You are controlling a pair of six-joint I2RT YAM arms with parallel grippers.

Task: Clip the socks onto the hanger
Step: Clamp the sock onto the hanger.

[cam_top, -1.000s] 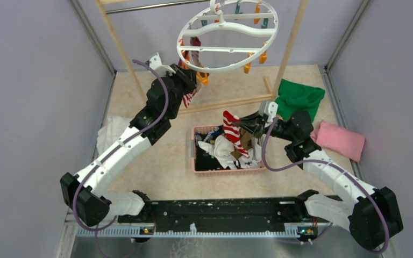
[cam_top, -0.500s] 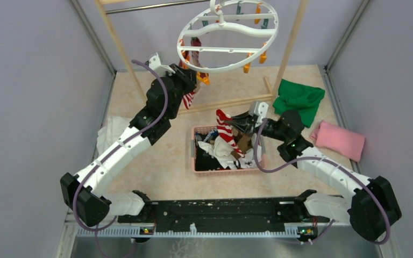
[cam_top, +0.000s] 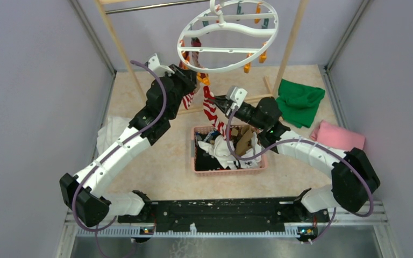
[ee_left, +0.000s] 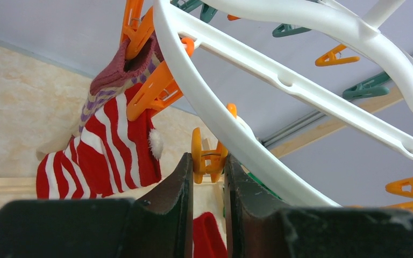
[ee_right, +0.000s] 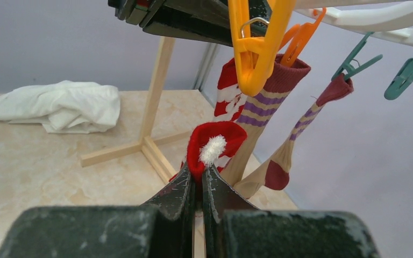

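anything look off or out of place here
Nothing looks damaged or spilled. Three cloths lie loose on the table outside the pink basket: a crumpled white cloth against the left wall, and a green cloth and a pink cloth at the right.

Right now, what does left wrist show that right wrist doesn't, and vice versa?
Only left wrist: far-side pegs on the hanger.
Only right wrist: the right gripper shut on a red pom-pom sock just below the left gripper's peg; a second tan striped sock on a teal peg; white cloth on the table.
Both: the hanger, the left gripper on the orange peg, the clipped red-and-white sock, the tan striped sock beside it.
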